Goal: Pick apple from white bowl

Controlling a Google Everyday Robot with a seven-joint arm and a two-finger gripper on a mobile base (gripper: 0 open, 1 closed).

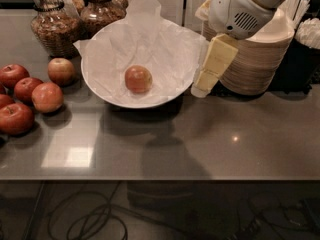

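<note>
Apple [138,79] sits mid white bowl [100,90], left of the gripper [201,90] by the rim (can't tell if it's spread or closed), imo firm, light, slick skin, so you'd pinch across its widest part.

On grey tabletop [210,149]: white bowl [97,86] centre, red apples [47,96] left, glass jars [52,31] behind, stacked paper bowls [255,69] right; gripper [202,86] beside bowl's right rim.

1 apple [138,79] in white bowl [107,97] | gripper [201,89] just beside bowl rim
</note>
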